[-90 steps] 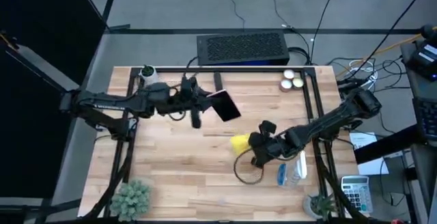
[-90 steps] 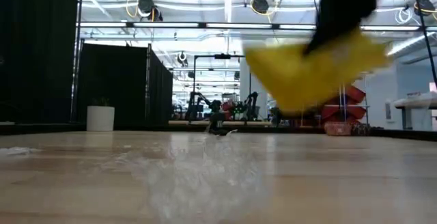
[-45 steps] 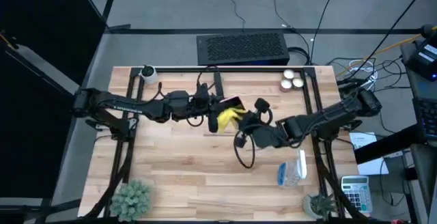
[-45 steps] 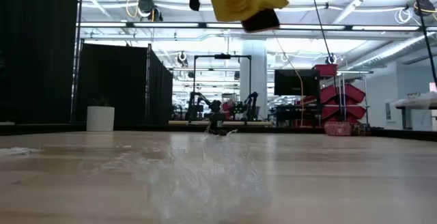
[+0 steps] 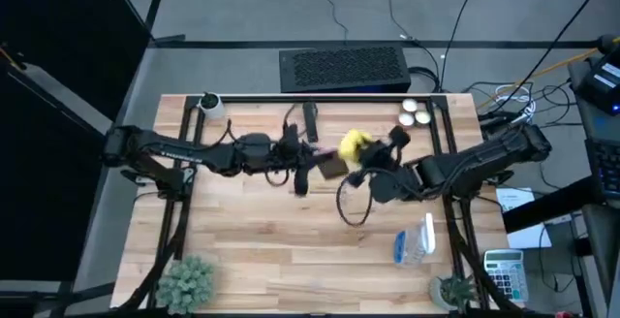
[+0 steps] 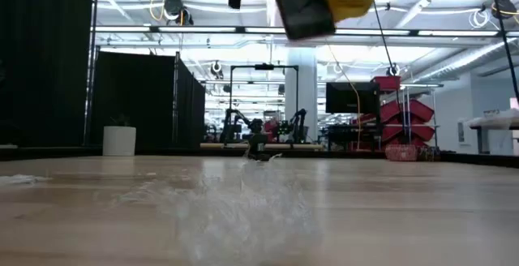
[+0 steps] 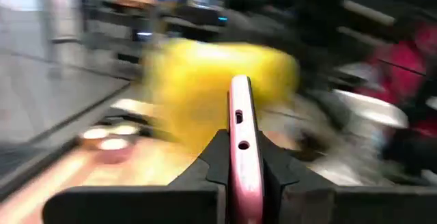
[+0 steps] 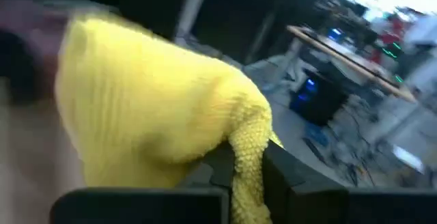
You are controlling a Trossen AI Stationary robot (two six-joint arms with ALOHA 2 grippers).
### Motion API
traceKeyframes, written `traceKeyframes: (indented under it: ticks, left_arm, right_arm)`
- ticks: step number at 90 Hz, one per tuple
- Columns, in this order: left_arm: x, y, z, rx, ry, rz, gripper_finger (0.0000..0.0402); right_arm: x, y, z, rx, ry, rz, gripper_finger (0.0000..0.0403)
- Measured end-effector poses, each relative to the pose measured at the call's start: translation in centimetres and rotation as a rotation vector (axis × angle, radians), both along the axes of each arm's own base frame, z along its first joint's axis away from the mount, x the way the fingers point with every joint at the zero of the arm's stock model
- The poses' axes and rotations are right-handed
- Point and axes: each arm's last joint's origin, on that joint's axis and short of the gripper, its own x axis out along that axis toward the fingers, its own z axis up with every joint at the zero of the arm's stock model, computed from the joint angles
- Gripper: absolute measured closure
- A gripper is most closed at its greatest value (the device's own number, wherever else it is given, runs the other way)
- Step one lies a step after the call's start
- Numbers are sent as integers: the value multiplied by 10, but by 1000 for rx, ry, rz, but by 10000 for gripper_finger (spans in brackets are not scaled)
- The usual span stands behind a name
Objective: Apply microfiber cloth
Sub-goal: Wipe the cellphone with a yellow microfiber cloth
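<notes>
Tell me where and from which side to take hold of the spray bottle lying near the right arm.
Grip the spray bottle across its clear body, coming straight down from above. It lies flat on the table, apparently with its blue end toward the middle of the table, so the long sides are likely open to the fingers. Both tools are busy: the right tool holds the microfiber cloth, the left tool the phone.

Black curtains [image 6: 49, 71] flank a bright hall, perhaps a workshop, with grey floor [image 5: 252, 8]
</notes>
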Motion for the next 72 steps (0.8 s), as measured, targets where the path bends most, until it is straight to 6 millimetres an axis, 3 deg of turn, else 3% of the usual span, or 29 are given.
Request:
traceKeyframes:
  ticks: [21,33,56,72]
  left_arm:
    - [0,11,-2,15,26,97,391]
    - [0,12,-1,5,6,101,391]
    - [0,6,4,-24,-42,59,391]
    - [0,5,2,-18,-23,85,391]
  right_arm:
    - [-5,41,13,29,-75,219,387]
    - [5,58,5,55,-51,358,387]
    - [49,35,-30,19,51,269,387]
    - [44,18,-20,-25,11,120,387]
